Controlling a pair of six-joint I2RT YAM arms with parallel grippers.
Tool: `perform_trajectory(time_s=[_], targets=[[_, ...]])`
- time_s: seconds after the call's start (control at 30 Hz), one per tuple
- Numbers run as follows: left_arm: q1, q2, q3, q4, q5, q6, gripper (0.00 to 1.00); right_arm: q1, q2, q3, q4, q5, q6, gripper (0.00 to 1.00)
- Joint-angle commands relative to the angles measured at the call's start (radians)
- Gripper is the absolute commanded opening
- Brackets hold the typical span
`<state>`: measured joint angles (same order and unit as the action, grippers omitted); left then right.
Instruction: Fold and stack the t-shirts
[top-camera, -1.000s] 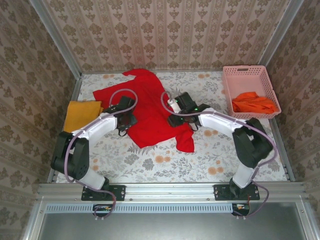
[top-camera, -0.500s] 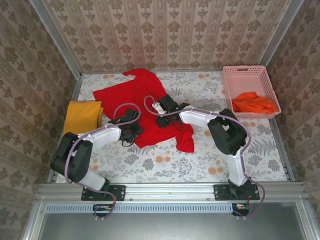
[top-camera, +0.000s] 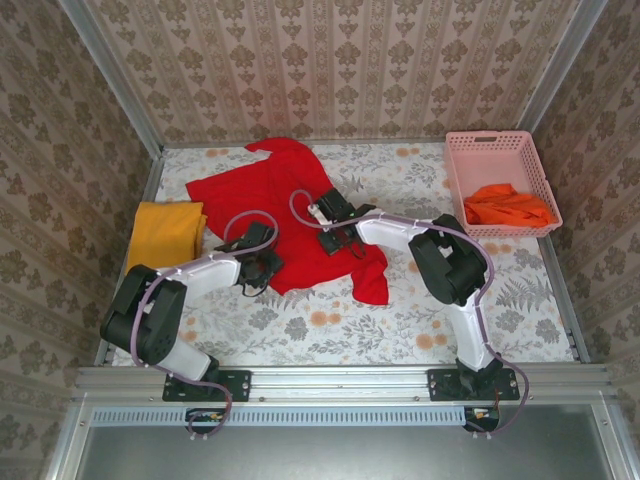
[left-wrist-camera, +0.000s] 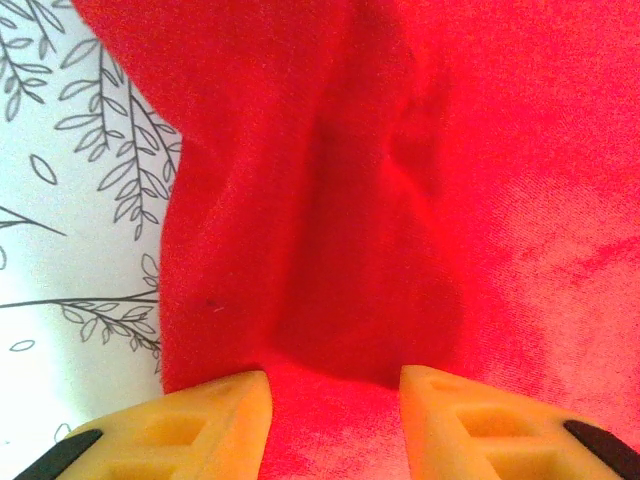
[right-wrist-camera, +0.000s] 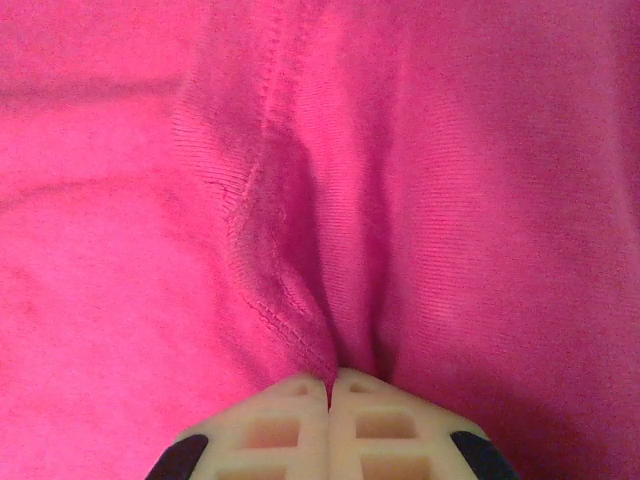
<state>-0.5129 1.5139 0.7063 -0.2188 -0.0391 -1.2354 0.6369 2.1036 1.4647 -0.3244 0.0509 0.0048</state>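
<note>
Top external view: two robot arms meet over a red t-shirt spread on a floral surface.
Within the last second the right claw swung inward and now pinches a ridge of red cloth, its fingers closed together. The left claw slid to the shirt's near-left hem, fingers apart, with cloth bunched between them. The shirt looks about to be spread flatter.

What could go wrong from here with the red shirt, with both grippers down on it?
1. The right gripper is shut on only a thin ridge of the red t-shirt, so the cloth may slip out when lifted.
2. The left gripper is open over a fold, with nothing clamped. If the right pulls alone, the shirt could drag sideways and bunch instead of spreading flat.
</note>
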Motion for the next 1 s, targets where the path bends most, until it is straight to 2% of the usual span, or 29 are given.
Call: perform_trajectory(time_s=[0.0,0.17,0.33,0.57,0.7,0.73,0.8,0.97], targets=[[0.034,0.02,-0.057,-0.052,0.004,-0.009,0.41,-0.039,-0.088,-0.024,-0.012,0.06,0.012,0.0],[0.09,-0.006,-0.074,-0.076,0.015,0.025,0.41,-0.126,-0.16,-0.062,-0.002,0.064,0.028,0.0],[0.138,-0.038,-0.096,-0.097,0.039,0.077,0.4,-0.266,-0.247,-0.112,0.001,0.06,0.061,0.0],[0.176,-0.091,-0.101,-0.141,0.042,0.132,0.4,-0.403,-0.237,-0.105,-0.043,0.06,0.049,0.02],[0.178,-0.105,-0.087,-0.163,0.035,0.15,0.4,-0.389,-0.307,-0.162,0.012,0.045,0.039,0.55],[0.178,-0.104,-0.086,-0.163,0.033,0.151,0.4,-0.374,-0.335,-0.188,0.031,0.044,0.029,0.61],[0.178,-0.107,-0.082,-0.167,0.029,0.155,0.4,-0.317,-0.414,-0.264,0.089,0.057,0.0,0.69],[0.181,-0.107,-0.078,-0.169,0.025,0.164,0.4,-0.119,-0.505,-0.402,0.147,0.027,0.003,0.73]])
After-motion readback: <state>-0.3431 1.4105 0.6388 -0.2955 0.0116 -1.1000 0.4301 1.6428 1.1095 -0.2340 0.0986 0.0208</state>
